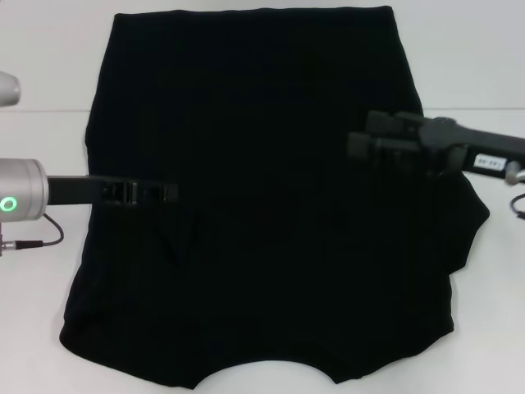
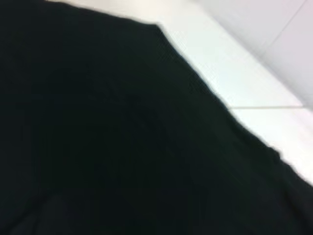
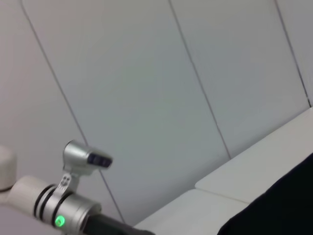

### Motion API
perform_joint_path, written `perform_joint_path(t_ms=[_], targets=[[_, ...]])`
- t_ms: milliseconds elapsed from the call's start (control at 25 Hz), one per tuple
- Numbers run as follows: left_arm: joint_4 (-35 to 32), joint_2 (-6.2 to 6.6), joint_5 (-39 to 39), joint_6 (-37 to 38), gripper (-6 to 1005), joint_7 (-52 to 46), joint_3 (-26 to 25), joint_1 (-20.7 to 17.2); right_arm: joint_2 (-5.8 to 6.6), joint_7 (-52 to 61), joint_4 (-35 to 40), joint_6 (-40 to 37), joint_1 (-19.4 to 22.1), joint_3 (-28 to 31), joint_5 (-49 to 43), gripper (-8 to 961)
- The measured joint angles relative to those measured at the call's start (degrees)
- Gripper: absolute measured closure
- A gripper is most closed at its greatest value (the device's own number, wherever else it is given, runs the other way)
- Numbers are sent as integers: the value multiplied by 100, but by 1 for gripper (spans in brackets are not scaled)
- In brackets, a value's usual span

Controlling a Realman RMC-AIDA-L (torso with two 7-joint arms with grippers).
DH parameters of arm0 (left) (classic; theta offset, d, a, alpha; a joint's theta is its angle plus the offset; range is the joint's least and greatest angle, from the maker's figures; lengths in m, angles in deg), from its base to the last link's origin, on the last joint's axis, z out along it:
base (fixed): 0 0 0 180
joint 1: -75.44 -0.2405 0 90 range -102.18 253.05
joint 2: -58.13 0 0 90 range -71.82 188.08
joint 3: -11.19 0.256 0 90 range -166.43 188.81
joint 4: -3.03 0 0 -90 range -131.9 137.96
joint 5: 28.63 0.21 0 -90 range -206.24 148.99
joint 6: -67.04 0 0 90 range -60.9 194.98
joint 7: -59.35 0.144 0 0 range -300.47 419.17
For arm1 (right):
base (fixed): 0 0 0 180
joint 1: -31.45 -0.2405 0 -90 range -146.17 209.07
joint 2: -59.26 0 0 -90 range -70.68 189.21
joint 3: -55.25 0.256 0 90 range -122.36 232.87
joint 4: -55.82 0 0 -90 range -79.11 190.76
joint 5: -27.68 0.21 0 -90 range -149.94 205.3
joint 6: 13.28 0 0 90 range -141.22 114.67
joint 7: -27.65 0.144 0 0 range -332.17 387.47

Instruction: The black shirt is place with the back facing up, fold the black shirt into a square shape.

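At the left edge of the head view, mid-height, saw the left arm's silver sleeve with a green ring light [image 1: 8, 204] and a thin cable [image 1: 33, 238] looping below it over the white table [image 1: 49, 345]. Followed the arm rightward to the left gripper [image 1: 152, 193], lying low over the left part of the black shirt [image 1: 262, 263]; could not tell whether it was released or grasping cloth, black on black. Found the shirt spread flat across the middle of the frame, plain black side up, straight hem along the top edge, curved neckline at bottom centre, and a bulge of cloth at the right side. Noted the right gripper [image 1: 365, 141] at centre right, over the shirt's right part, its arm entering from the right edge; it was open. Through the left wrist view, saw only the black shirt [image 2: 122, 147] filling most of the frame, with the table [image 2: 234, 73] at upper right. Through the right wrist view, saw grey wall panels [image 3: 171, 88], the left arm at lower left, the table [image 3: 254, 171], and a corner of the black shirt [image 3: 283, 205] at lower right.
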Motion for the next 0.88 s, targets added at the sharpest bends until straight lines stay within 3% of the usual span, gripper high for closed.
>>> perform_joint_path(t_ms=[160, 280, 360, 440, 520, 680, 880], targets=[[162, 91, -818, 884, 571, 865, -6, -139, 274, 948, 7, 41, 0, 86, -95, 130], [486, 102, -1380, 1734, 482, 2176, 5, -191, 632, 1931, -29, 133, 25, 89, -450, 132], [486, 102, -1380, 1734, 422, 2176, 5, -191, 866, 2657, -43, 244, 52, 95, -852, 133], [870, -2, -1514, 2078, 351, 3479, 153, -164, 1027, 3269, -44, 330, 75, 102, -1266, 134], [943, -82, -1487, 2013, 269, 3913, 399, -160, 1165, 3745, -32, 356, 103, 105, -1631, 135], [865, -215, -1484, 1716, 142, 4488, 905, -228, 1328, 4420, -6, 345, 121, 104, -2260, 138], [787, -242, -1487, 1451, 52, 4588, 1256, -265, 1372, 4881, -5, 309, 43, 50, -2895, 140]])
